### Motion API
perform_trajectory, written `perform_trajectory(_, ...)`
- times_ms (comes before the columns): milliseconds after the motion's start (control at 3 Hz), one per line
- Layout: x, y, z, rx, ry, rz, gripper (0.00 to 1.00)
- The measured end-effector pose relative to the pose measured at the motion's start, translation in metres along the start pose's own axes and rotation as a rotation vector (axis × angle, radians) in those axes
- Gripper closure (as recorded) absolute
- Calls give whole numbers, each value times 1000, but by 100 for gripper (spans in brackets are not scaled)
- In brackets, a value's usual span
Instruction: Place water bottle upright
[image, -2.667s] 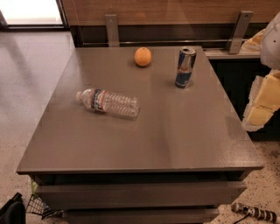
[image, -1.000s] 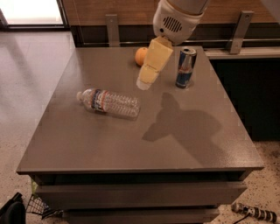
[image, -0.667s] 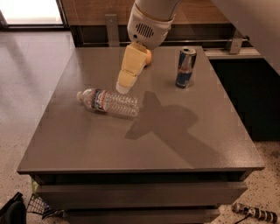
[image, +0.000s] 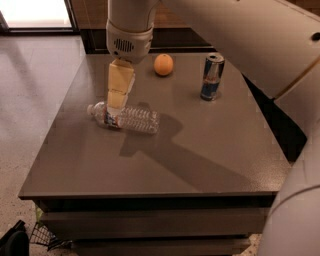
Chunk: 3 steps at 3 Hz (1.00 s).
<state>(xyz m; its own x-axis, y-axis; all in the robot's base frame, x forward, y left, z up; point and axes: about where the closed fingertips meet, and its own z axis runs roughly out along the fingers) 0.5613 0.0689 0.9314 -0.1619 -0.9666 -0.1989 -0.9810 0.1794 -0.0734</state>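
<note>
Just behind its cap, the gripper (image: 113, 116) hangs over the lying water bottle (image: 137, 120).

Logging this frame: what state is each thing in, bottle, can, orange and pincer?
water bottle: lying on its side on the table, cap end to the left.
drink can: standing upright.
orange: resting on the table, apart from the can.
pincer: pointing down over the bottle's label end.

Label end of the water bottle (image: 136, 120) partly hidden behind the pincer (image: 114, 111) just above it.
</note>
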Motion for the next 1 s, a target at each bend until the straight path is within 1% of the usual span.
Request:
perform_trajectory(333, -6, -14, 9, 49, 39, 20, 0)
perform_trajectory(667, -9, -15, 9, 56, 29, 20, 0)
perform_trajectory(1000, -11, -21, 40, -4, 102, 96, 0)
